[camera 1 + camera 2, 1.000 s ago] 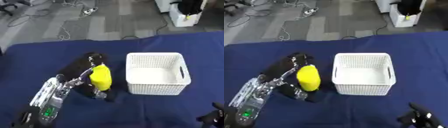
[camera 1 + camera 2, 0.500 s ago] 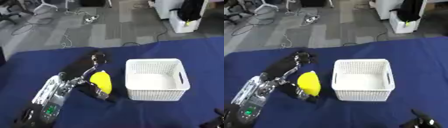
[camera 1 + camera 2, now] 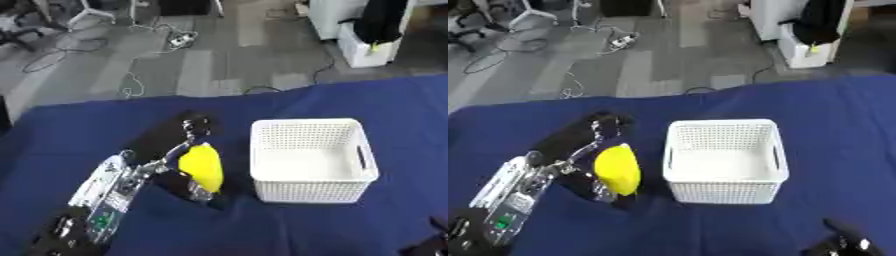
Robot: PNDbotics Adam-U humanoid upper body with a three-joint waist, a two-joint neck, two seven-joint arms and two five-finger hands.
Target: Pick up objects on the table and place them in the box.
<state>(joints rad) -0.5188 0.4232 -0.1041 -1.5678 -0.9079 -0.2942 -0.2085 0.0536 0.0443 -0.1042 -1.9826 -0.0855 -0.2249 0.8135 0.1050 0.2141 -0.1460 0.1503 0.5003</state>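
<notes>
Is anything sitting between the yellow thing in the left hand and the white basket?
Nothing visible. The left hand holds the yellow object just left of the white basket, with only bare blue tablecloth between them. The basket looks empty.

R robot hand (image 3: 842, 245) cut off; fingers unclear

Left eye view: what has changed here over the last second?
Mostly the camera tilted, shifting the whole picture. The left robot hand still holds the yellow object beside the white basket, not yet over it. The basket remains empty; the right robot hand stays at the lower right corner.
</notes>
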